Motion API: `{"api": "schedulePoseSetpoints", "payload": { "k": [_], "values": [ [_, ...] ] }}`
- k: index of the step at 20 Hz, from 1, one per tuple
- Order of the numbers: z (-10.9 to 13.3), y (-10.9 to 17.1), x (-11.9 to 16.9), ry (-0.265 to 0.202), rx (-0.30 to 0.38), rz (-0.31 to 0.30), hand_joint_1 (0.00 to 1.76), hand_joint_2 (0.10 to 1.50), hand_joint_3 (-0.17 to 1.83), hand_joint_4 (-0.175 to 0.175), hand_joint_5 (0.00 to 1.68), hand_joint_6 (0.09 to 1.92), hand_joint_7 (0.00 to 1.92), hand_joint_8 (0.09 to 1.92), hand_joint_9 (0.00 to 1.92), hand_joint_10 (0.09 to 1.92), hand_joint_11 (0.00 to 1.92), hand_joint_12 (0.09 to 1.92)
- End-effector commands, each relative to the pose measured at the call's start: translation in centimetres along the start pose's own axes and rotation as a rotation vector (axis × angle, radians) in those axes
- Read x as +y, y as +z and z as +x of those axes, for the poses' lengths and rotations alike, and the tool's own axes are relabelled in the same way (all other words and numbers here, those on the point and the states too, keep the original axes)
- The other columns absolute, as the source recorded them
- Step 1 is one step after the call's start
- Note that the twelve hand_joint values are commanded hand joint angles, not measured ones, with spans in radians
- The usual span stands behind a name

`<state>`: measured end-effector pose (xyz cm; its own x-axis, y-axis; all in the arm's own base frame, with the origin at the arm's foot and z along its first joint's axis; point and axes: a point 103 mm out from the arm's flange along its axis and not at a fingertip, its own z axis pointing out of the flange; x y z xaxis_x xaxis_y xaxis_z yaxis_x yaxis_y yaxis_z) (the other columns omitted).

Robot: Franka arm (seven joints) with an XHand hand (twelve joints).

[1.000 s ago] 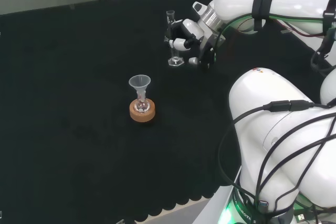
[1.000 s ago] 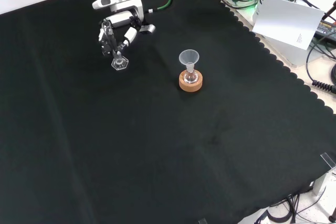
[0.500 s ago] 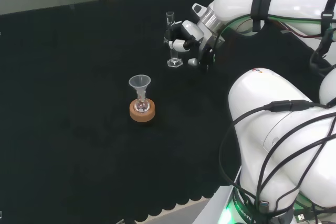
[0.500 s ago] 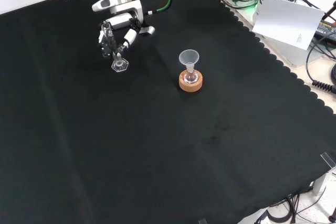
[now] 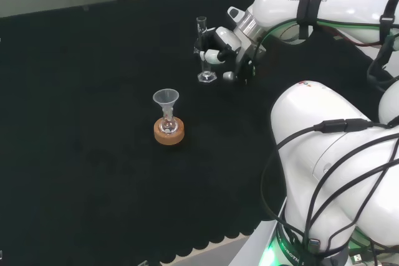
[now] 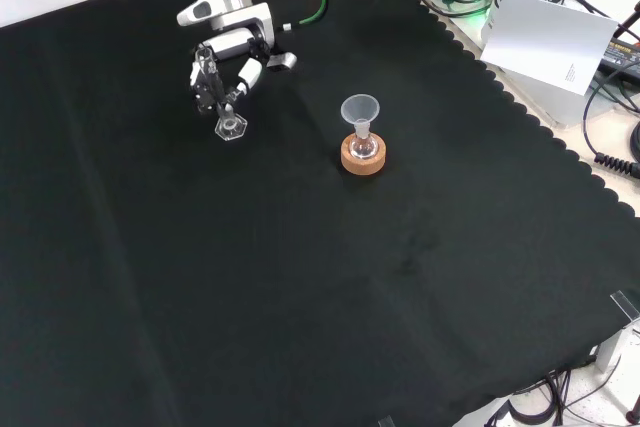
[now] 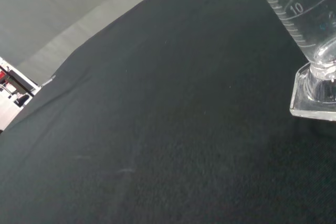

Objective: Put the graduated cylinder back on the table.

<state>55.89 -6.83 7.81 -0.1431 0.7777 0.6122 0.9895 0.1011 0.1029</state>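
A clear glass graduated cylinder (image 5: 203, 45) with a hexagonal foot stands upright at the far middle of the cloth in the head view. The hand (image 5: 219, 47) is curled round its tube from the right, so the hand is shut on it. From the front, the cylinder (image 6: 228, 122) is at the upper left with its foot at or just above the cloth, and the hand (image 6: 228, 57) is above it. Up close in the wrist view, the cylinder (image 7: 310, 51) shows its scale marks and foot over the black cloth; contact with the cloth cannot be told.
A small flask with a clear funnel (image 5: 166, 99) in its neck sits on a cork ring (image 5: 168, 132) nearer the bench's middle, also seen from the front as the cork ring (image 6: 363, 155). The arm's white links (image 5: 336, 154) stand at the head view's right.
The hand has hardly moved the cylinder, only a little lower in the front view. The funnel and flask have not moved.
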Motion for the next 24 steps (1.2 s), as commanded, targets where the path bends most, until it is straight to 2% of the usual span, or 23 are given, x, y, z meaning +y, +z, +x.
{"api": "schedulePoseSetpoints", "payload": {
  "k": [1,5,12,16,20,24],
  "values": [
    [-0.1,0.5,-0.1,-0.001,0.013,0.022,1.13,1.17,-0.02,-0.159,0.90,1.13,1.14,0.37,1.37,0.09,1.23,0.77],
    [-0.4,0.4,-0.4,-0.003,0.040,0.029,1.12,1.18,0.00,-0.145,0.87,1.18,1.02,0.52,1.33,0.09,1.18,0.82],
    [-0.8,0.4,-1.1,0.007,0.057,0.059,1.06,1.17,0.00,-0.021,0.88,1.16,0.84,0.61,1.24,0.09,0.95,1.00],
    [-0.7,0.4,-1.2,0.011,0.068,0.071,1.04,1.13,-0.10,-0.026,0.79,0.82,0.77,0.60,1.17,0.09,0.83,1.08],
    [-1.0,-0.1,-1.3,0.013,0.079,0.076,1.01,1.14,-0.17,-0.032,0.73,0.76,0.72,0.60,1.12,0.09,0.75,1.13],
    [-0.3,-0.1,-1.2,0.002,0.077,0.073,0.97,1.12,-0.17,-0.031,0.66,0.74,0.67,0.60,1.04,0.09,0.61,1.21]
  ]
}}
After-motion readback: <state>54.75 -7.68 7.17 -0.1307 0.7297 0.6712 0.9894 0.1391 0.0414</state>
